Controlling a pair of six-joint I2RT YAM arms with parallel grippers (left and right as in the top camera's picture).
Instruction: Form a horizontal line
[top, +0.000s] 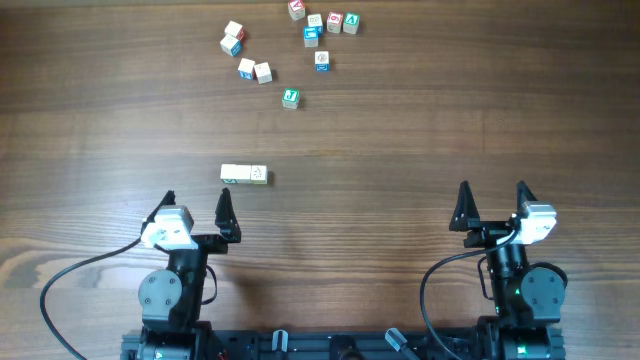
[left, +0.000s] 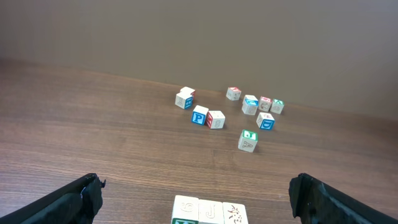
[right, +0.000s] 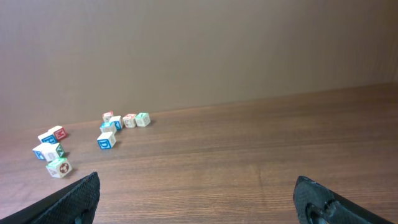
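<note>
The short row of three pale wooden letter cubes (top: 244, 175) lies just ahead of the left claw (top: 197, 197), off its right fingertip, untouched. The left claw and the right claw (top: 492, 190) both stand released and empty. Loose coloured letter cubes (top: 312, 36) lie scattered farther ahead on the brown wooden table (top: 420, 130).

You're looking at a dark wood-grain table (top: 450, 130) with loose letter cubes (top: 311, 37) scattered along its far side. Farthest left sits a close pair (top: 232, 45), with a second pair (top: 248, 68) just nearer. A green-faced cube (top: 290, 98) lies alone, nearest of the scatter. To the right, a blue-marked cube (top: 322, 61) stands just below a tight cluster (top: 334, 22) of red, blue and green faces.
</note>
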